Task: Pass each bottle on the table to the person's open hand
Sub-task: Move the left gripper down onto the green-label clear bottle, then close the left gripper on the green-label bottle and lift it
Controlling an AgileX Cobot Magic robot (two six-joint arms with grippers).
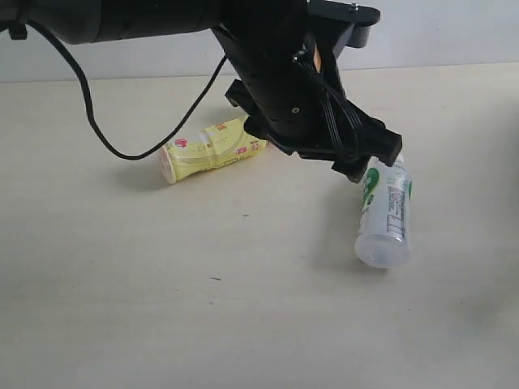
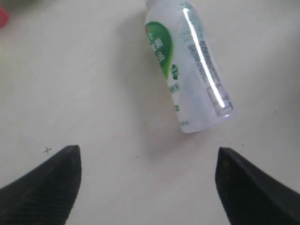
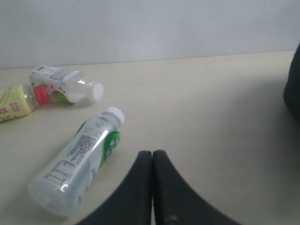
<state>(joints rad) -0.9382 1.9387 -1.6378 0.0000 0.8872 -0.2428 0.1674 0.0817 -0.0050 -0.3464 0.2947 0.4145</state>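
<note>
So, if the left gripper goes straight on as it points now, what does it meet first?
Probably the frosted bottle with the green-white label, lying ahead of the open left gripper; depth is unclear, so it may touch the table just short of it.

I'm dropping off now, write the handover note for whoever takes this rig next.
Left claw: open, empty, aimed at the green-label bottle, not gripping it.
Right claw: shut, empty.
Green-label bottle, yellow bottle and white-label bottle all lie on their sides on the table.
Done: nothing gripped yet.
Left: grasp and hand over these three; no open hand is in view.
</note>
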